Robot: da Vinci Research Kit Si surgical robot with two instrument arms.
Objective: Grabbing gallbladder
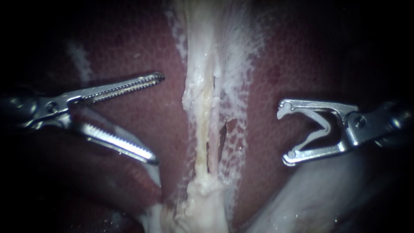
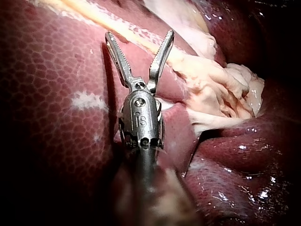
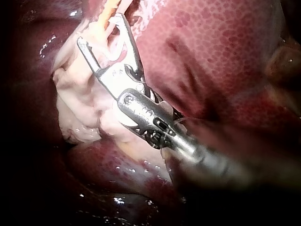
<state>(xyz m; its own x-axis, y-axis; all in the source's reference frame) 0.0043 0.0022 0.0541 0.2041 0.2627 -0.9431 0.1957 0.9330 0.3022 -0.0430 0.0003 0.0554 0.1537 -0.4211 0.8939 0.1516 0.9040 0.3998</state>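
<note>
A pale, stringy band of tissue with two thin tubes [image 1: 206, 129] runs down the middle of the dark red liver [image 1: 142, 51]. It ends in a whitish lump [image 1: 202, 207]. A smooth pale surface [image 1: 310, 194] at the lower right may be the gallbladder. My left instrument [image 1: 158, 118] has long toothed jaws standing wide open over the liver, left of the band and touching nothing. In its wrist view, the left instrument [image 2: 139, 37] points at the band. My right instrument [image 1: 284, 133] waits right of the band, its jaws spread around a white clip [image 1: 321, 127]. The right instrument [image 3: 101, 30] hovers over pale tissue [image 3: 80, 103].
White frayed membrane [image 1: 237, 86] lies over the liver beside the band. Glossy dark liver lobes [image 2: 244, 155] rise beside the pale lump. Bare liver surface [image 1: 263, 64] separates the band from each instrument.
</note>
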